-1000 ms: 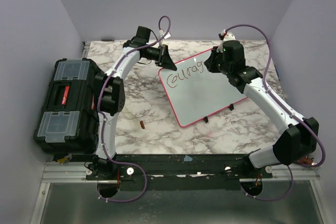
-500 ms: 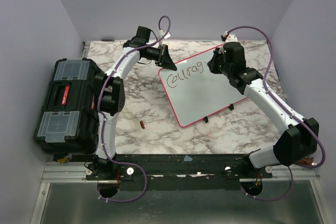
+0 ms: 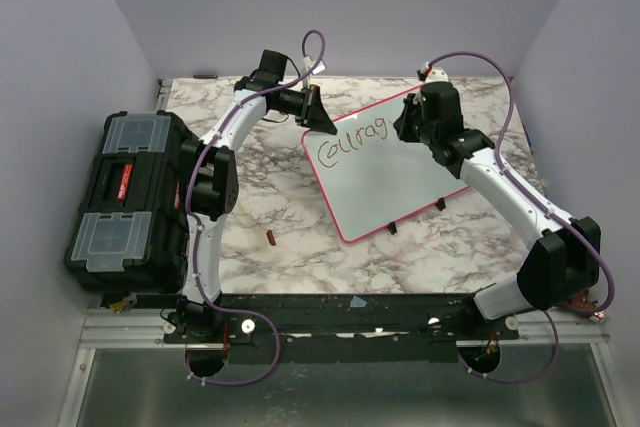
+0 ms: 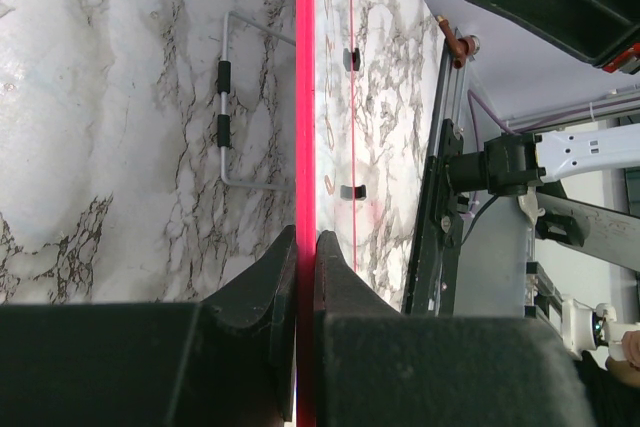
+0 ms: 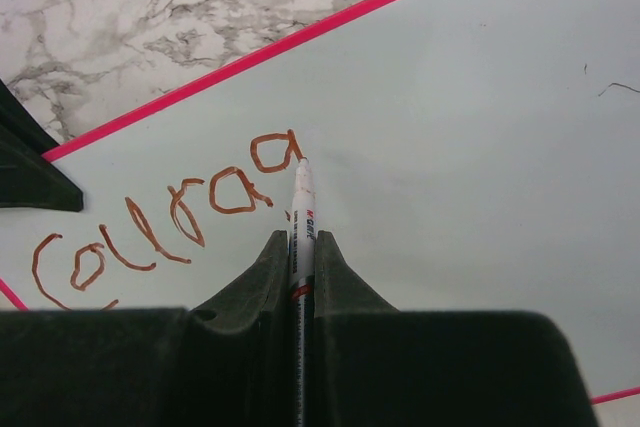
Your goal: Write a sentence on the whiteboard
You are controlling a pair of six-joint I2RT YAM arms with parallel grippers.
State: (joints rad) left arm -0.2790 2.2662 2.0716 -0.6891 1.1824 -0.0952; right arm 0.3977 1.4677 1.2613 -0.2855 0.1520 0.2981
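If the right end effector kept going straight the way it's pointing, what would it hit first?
Likely the whiteboard: the marker the right end effector grips points at it, tip by the last written letter.

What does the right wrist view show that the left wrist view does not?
Only the right wrist view shows the sentence, in brown letters, with the marker tip at the last letter. Only the left wrist view shows a wire bracket. Both show the whiteboard and table.
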